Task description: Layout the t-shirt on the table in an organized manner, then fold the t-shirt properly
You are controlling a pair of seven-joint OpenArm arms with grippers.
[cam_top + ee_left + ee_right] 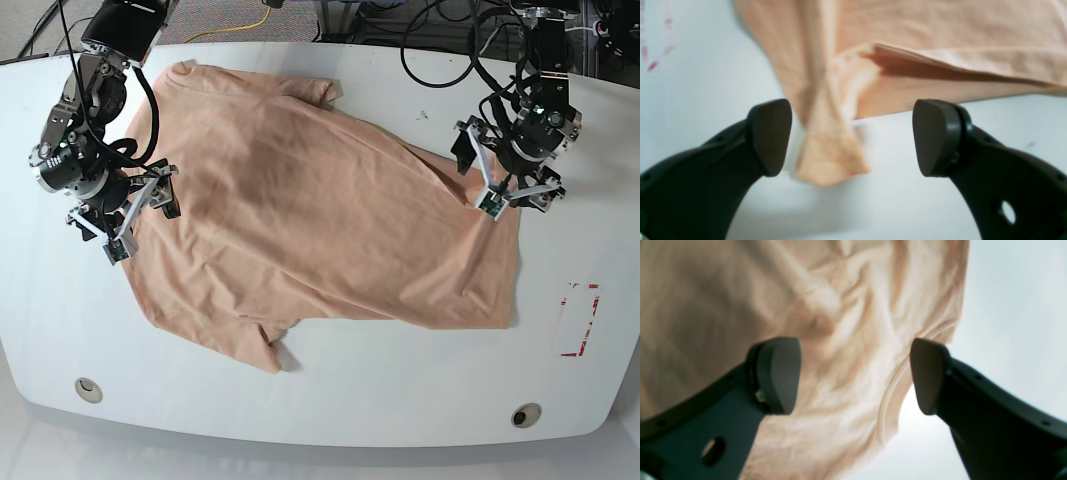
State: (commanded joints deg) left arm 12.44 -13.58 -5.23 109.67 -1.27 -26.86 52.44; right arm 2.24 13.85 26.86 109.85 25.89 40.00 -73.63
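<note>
Beyond the far edge of the desk point(330, 400), a strip of grey floor point(290, 20) is visible in the base view. A yellow cable point(235, 30) runs across this floor near the top centre, and a bundle of black cables point(440, 30) loops over it toward the top right. Dark equipment point(345, 12) stands at the top edge between them; its detail is too small to resolve.
</note>
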